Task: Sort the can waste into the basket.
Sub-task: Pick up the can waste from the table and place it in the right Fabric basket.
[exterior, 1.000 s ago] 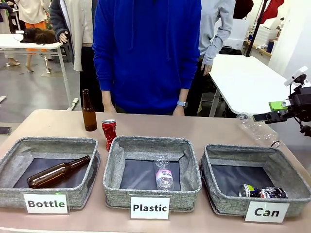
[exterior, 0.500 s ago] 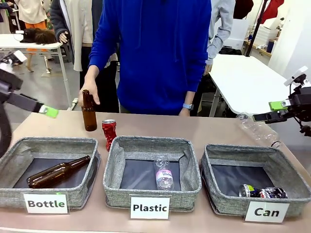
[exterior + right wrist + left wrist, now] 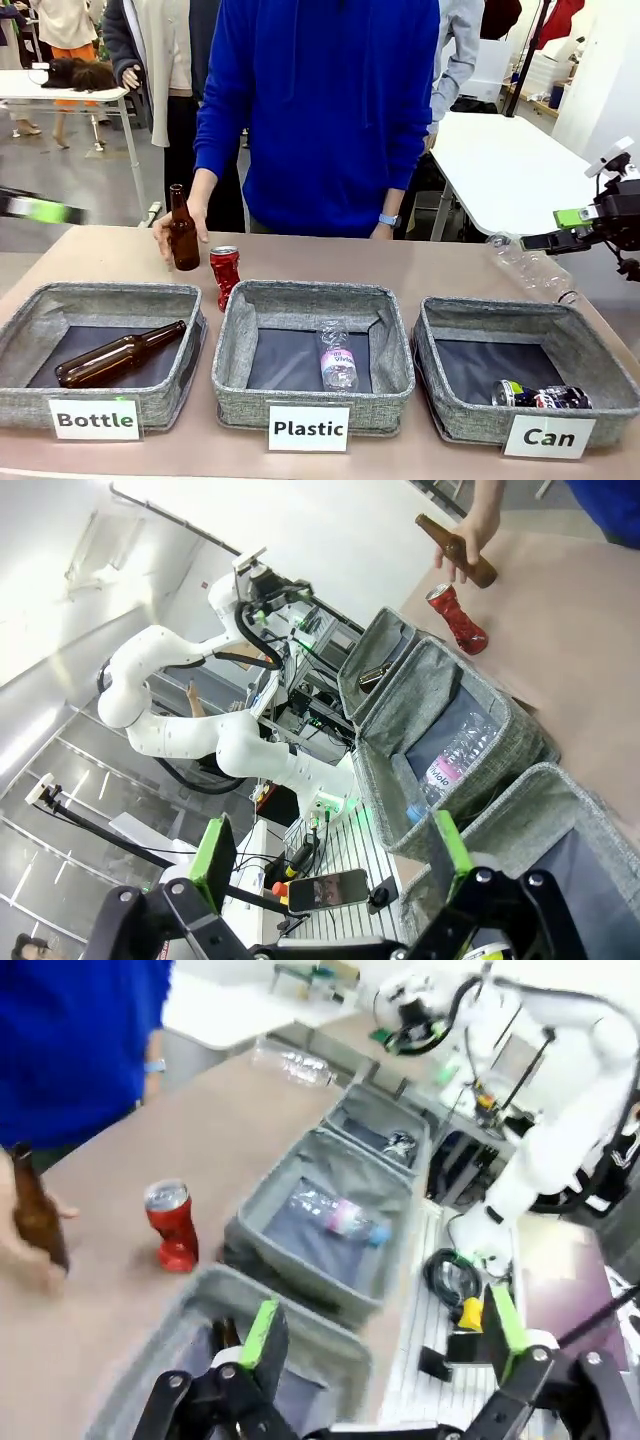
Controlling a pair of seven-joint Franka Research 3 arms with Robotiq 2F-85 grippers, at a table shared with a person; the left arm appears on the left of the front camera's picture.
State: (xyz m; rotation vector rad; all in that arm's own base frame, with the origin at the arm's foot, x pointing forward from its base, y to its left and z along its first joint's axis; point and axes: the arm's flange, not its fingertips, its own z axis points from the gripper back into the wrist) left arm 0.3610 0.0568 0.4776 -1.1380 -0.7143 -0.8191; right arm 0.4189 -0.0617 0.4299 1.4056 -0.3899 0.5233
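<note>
A dented red can (image 3: pixel 224 272) stands on the table behind the gap between the "Bottle" and "Plastic" bins; it is also in the left wrist view (image 3: pixel 172 1225) and the right wrist view (image 3: pixel 457 620). The dark printed can (image 3: pixel 540 397) lies in the front of the grey "Can" basket (image 3: pixel 500 310) at the right. My left gripper (image 3: pixel 383 1328) is open and empty, high over the table's left end, where one blurred green pad (image 3: pixel 38 210) shows. My right gripper (image 3: pixel 558 228) hovers open and empty (image 3: pixel 332 848) behind the Can basket.
A person in blue grips an upright brown bottle (image 3: pixel 183 232) just left of the red can. The Bottle bin (image 3: pixel 110 295) holds a brown bottle, the Plastic bin (image 3: pixel 310 292) a clear one. Another clear bottle (image 3: pixel 528 265) lies on the table behind the Can basket.
My left arm has swung further left and is blurred at the picture's edge. The person's hand has come down and closed on the upright brown bottle. The right arm is still.
</note>
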